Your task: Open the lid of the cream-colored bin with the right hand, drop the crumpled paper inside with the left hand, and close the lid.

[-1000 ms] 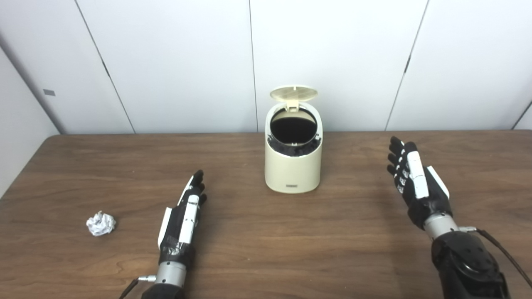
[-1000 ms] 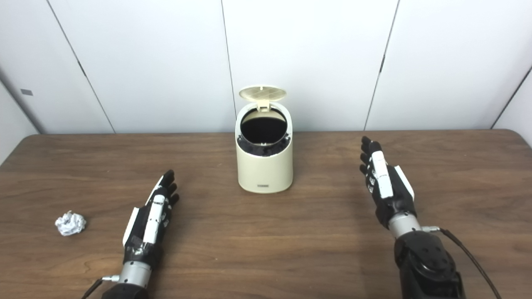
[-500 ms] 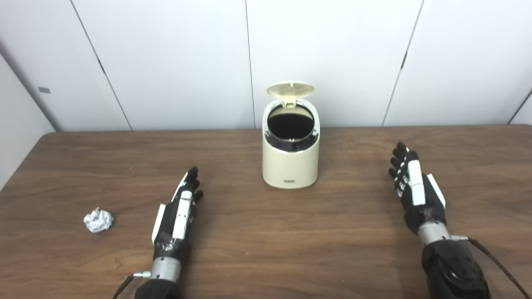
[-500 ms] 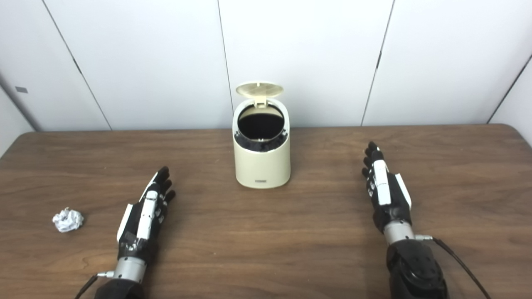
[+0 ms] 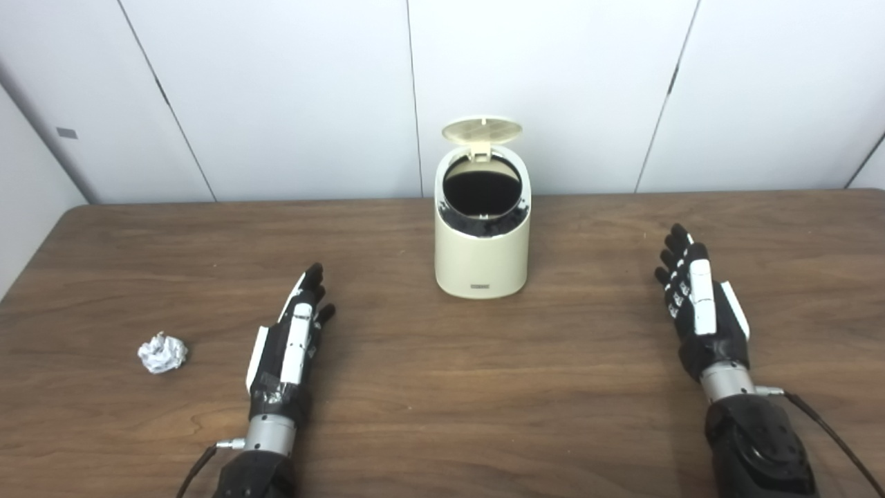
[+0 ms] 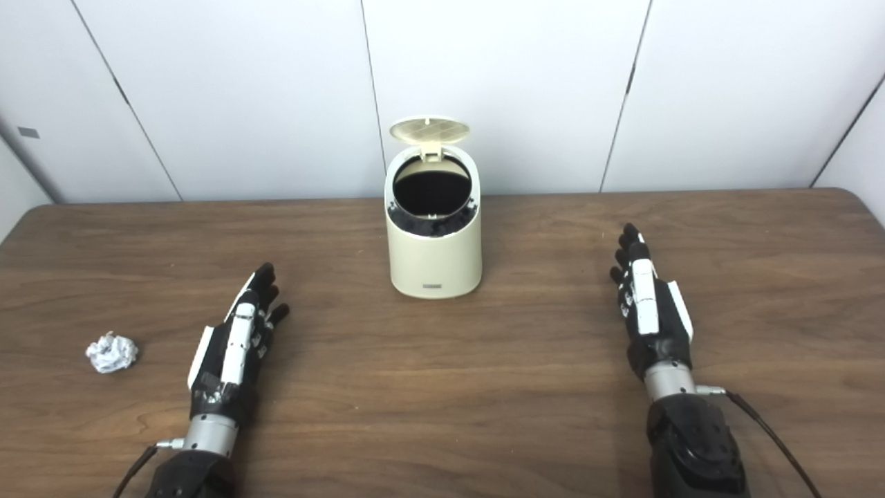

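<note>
Wooden table [image 5: 442,387]: dark brown grain, spans the full width of view, backed by white wall panels [image 5: 290,97].

Cream-colored bin [image 5: 482,259]: stands upright at the table's far centre, close to the back edge. Rounded body, sloped top face, small dark label low on the front. Its round lid [image 5: 482,128] is raised on a rear hinge and stands open above the mouth, ribbed underside facing forward. The opening shows a dark interior ringed by a black liner edge.

Right hand [image 5: 700,304]: over the table to the right of the bin, well apart from it. Fingers extended and slightly spread, pointing away from the robot; it holds nothing.

Left hand [image 5: 290,346]: low over the table, left of and nearer than the bin, fingers straight and a little apart, empty.

Crumpled paper [image 5: 162,353]: small white wad lying on the table near the left side, left of the left hand, not touching it and well apart from the bin.
</note>
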Robot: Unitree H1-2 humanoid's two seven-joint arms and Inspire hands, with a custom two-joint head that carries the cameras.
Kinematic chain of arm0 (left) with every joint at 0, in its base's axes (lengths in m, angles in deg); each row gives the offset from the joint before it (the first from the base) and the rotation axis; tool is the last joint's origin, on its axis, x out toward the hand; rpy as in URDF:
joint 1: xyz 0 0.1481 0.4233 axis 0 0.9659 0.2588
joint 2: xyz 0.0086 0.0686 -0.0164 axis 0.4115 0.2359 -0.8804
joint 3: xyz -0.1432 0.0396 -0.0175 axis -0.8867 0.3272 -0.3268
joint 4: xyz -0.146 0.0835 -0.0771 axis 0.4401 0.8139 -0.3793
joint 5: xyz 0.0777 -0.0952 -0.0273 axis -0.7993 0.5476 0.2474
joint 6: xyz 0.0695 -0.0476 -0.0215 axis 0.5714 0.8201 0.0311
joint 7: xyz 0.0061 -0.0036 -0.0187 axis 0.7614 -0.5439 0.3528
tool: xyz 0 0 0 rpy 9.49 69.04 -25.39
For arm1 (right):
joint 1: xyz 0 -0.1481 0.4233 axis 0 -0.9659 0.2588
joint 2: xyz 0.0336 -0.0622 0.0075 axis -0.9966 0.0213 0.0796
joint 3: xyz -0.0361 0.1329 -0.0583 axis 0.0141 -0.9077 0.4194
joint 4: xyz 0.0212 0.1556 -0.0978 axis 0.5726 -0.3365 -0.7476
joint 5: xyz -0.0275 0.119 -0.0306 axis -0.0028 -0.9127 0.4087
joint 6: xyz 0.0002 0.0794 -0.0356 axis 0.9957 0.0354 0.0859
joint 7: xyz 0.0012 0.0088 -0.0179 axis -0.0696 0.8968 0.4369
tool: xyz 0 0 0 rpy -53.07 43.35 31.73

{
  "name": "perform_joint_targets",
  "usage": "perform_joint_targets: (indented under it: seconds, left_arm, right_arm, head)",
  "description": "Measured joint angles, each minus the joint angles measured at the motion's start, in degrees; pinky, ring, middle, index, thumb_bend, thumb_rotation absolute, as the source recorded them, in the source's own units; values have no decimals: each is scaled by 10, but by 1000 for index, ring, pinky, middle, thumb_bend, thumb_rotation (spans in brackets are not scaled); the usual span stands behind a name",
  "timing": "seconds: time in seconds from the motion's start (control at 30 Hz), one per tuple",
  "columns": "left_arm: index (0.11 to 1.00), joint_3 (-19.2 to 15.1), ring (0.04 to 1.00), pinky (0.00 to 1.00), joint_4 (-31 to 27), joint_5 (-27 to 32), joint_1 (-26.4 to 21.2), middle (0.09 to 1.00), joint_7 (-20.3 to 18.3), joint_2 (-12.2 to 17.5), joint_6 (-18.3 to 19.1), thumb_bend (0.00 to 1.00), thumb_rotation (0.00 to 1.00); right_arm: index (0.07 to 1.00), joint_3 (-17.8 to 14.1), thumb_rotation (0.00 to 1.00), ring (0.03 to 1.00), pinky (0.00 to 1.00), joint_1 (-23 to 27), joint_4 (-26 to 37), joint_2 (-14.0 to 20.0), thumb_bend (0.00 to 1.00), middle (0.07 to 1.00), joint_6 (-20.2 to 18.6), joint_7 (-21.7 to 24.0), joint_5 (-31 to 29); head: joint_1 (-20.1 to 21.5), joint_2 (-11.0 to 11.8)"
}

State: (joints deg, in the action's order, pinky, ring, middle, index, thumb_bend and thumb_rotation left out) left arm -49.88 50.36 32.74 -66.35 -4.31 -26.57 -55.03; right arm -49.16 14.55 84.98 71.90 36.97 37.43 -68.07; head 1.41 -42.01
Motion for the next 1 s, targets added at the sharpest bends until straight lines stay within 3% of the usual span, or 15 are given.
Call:
perform_joint_targets:
  seconds: [0.5, 0.73, 1.0]
  left_arm:
    - [974, 1, 1000, 1000, -2, -5, 0, 992, 4, -6, 2, 368, 880]
    - [974, 9, 1000, 1000, 2, -16, 0, 992, 5, -10, -7, 359, 895]
    - [967, 15, 1000, 1000, 13, -34, -4, 988, 17, -17, -23, 395, 864]
  right_arm:
    - [981, 7, 1000, 1000, 1000, -17, 13, 7, 556, 994, 8, 1, 7]
    - [995, 2, 1000, 1000, 1000, -16, 8, 19, 531, 999, 8, 15, -8]
    - [990, -7, 1000, 1000, 1000, -12, -21, 39, 551, 997, 33, 32, -33]
  head:
    - [-29, 0]
    - [-96, 7]
    - [-141, 17]
